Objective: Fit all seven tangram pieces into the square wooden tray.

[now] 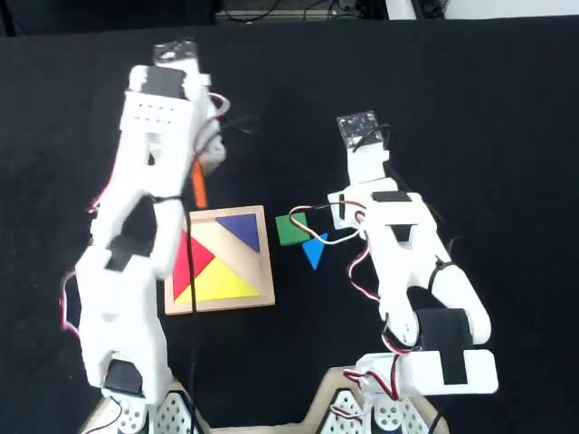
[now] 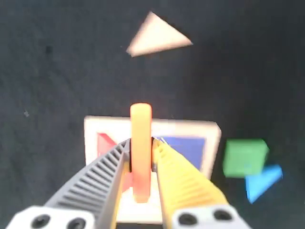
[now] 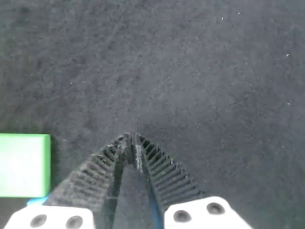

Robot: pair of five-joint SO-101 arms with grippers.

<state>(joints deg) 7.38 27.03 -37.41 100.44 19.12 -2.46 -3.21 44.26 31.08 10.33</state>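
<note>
The square wooden tray (image 1: 264, 271) lies left of centre and holds a red triangle (image 1: 192, 258), a yellow triangle (image 1: 226, 282) and a purple-blue triangle (image 1: 240, 228). My left gripper (image 2: 141, 143) is shut on an orange piece (image 2: 141, 119), holding it on edge above the tray's far side (image 2: 209, 131). That orange piece (image 1: 198, 188) pokes out below the left arm. A green square (image 1: 291, 228) and a small blue triangle (image 1: 314, 250) lie just right of the tray. My right gripper (image 3: 129, 140) is shut and empty over bare cloth, just right of the green square (image 3: 24, 164).
A cream triangle (image 2: 157, 36) lies on the black cloth beyond the tray's far edge. The left arm (image 1: 145, 208) overhangs the tray's left side. The right arm (image 1: 407, 262) stands to the right of the loose pieces. Black cloth covers the table.
</note>
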